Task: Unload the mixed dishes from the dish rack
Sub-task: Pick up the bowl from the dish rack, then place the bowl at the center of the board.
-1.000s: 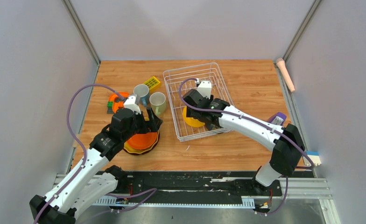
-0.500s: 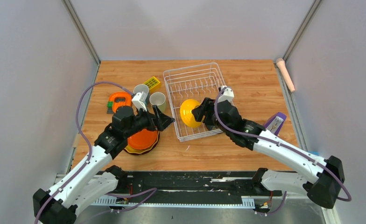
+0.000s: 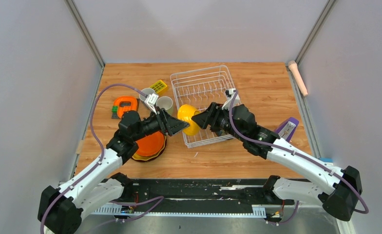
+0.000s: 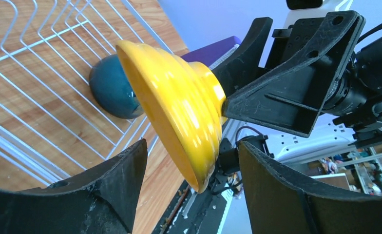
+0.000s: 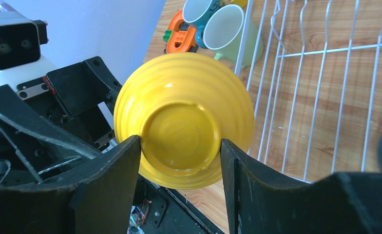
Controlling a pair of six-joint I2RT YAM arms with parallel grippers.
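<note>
Out already: a stack of plates, orange one on top, sits on the surface to the left of the dish rack. The blue mug and the pale green mug stand together just outside the rack's left side.

In the air: the yellow bowl is up over the rack's near-left corner, tipped on its side. It hangs between the two arms and touches neither wire nor wood.

Right jaws: pinching the bowl at its foot, one on each side, with the underside turned toward the right wrist camera.

Left jaws: spread wide, one on either side of the bowl's rim. The left wrist view shows a gap at both sides, so there is no grip from the left arm yet.

Step in hand: this looks like a mid-air handover, right to left, with the receiving side lined up but not closed.

Left in the rack: the dark bowl lies on the wires. The top view hides it under the right arm. The tine rows that do show carry nothing.

Progress: I'd judge it well past halfway. Plates and mugs are out, this bowl needs a landing spot on the surface, and one bowl remains.
</note>
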